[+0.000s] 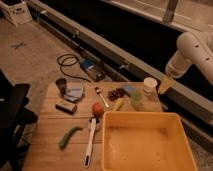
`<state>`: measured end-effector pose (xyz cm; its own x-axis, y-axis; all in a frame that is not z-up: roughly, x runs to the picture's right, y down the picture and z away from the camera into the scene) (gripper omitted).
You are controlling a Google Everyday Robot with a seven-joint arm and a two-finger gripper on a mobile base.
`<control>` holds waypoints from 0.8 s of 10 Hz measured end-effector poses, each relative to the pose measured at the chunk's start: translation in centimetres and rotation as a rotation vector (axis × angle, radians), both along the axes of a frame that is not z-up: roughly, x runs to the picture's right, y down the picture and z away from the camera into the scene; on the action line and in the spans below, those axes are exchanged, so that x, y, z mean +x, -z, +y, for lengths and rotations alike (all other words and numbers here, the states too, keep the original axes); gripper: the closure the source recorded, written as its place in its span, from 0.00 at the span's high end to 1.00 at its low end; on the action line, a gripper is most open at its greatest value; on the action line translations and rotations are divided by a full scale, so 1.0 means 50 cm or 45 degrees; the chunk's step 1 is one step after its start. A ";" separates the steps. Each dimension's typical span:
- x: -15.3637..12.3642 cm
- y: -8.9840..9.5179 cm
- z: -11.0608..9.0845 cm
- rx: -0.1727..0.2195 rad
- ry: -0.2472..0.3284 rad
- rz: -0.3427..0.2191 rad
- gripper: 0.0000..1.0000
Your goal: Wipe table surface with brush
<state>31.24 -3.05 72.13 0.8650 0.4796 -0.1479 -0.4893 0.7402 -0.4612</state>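
nearest, the brush [90,141] lies flat on the wooden counter [50,150], just left of the big yellow tub [148,118], whose bare bottom shows. a green vegetable [69,136] lies left of the brush, and a red fruit [97,109] sits at its far end. farther back are a dark block [66,106], a spoon [101,96], a dark cup [61,86], a green cup [136,100] and a white cup [149,86]; their contents are unclear. the end effector [166,84] hangs spread beyond the far right corner, gripping nothing.
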 end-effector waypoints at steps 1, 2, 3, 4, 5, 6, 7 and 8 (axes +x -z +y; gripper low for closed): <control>-0.008 0.006 -0.002 0.009 0.012 -0.025 0.80; -0.027 0.011 -0.003 0.016 0.028 -0.057 0.80; -0.068 0.019 -0.002 0.020 0.058 -0.113 0.80; -0.109 0.027 0.002 0.018 0.090 -0.164 0.80; -0.146 0.033 0.009 0.014 0.122 -0.205 0.80; -0.200 0.043 0.022 0.009 0.178 -0.254 0.80; -0.248 0.051 0.037 0.004 0.237 -0.297 0.80; -0.292 0.061 0.057 -0.003 0.306 -0.342 0.80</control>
